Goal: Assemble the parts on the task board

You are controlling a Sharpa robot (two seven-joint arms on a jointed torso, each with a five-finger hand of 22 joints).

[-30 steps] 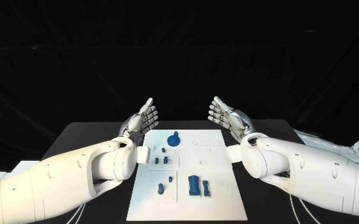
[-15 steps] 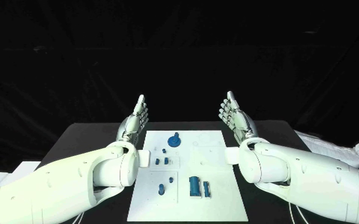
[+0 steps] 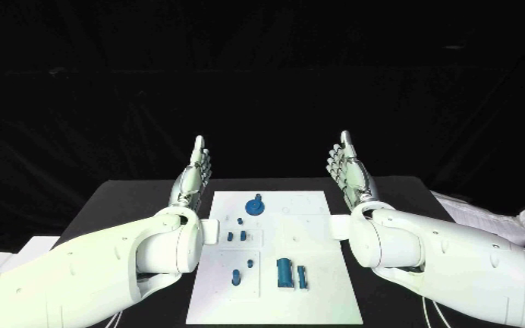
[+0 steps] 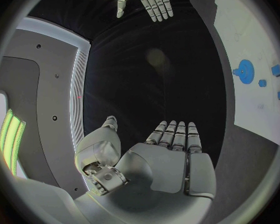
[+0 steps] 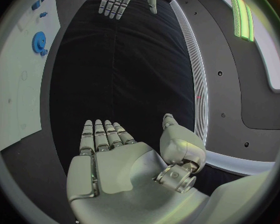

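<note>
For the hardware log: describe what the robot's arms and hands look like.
Both arms are smooth, glossy white shells, bulging rounded at the wrist. The left hand and right hand are silver metal with segmented fingers and plate-like palms. Thin pale cables hang beneath the forearms.

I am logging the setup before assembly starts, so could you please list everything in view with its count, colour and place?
Table: one, black, under everything.
Task board: one, white, middle of the table, between the arms.
Gear-shaped part: one, blue, on the board's far part.
Small parts: several, blue, on the board's left-middle; exact count unclear.
Upright parts: two, blue, side by side on the board's near part.
Left hand: one, silver, raised left of the board, holding nothing.
Right hand: one, silver, raised right of the board, holding nothing.
</note>
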